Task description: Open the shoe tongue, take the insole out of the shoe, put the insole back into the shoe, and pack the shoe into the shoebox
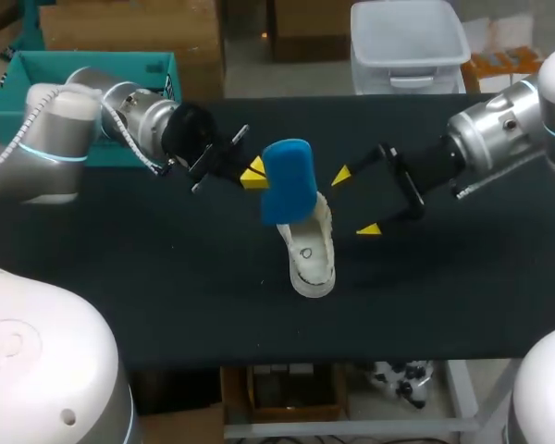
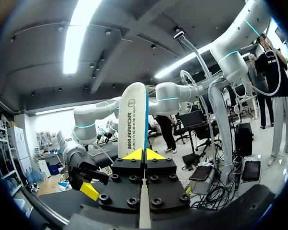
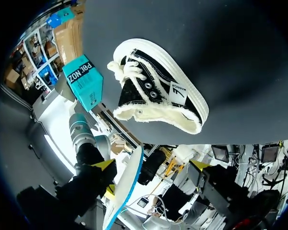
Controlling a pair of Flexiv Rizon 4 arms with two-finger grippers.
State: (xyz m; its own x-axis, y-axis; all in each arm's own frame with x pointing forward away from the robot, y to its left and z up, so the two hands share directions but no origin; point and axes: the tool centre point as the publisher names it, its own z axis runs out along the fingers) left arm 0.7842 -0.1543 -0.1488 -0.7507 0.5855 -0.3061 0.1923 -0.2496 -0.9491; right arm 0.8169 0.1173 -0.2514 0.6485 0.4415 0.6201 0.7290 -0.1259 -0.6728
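Note:
My left gripper (image 1: 252,173) is shut on a blue insole (image 1: 287,180) and holds it upright in the air above the table's middle. In the left wrist view the insole (image 2: 132,120) stands edge-on between the closed yellow tips (image 2: 145,154), its white printed top showing. Just below it a small black shoe (image 1: 310,250) with a white sole and fleece lining stands upright on the dark table, heel toward the front edge. My right gripper (image 1: 354,203) hovers right of the insole, open wide and holding nothing. From the right wrist, the shoe (image 3: 158,93) and the insole (image 3: 127,187) lie ahead of the fingers.
A teal shoebox (image 1: 83,92) stands at the back left corner, behind my left arm; the right wrist view also shows the shoebox (image 3: 84,79). A translucent bin (image 1: 407,42) sits past the table's far edge. The dark tabletop (image 1: 166,296) is bare toward the front.

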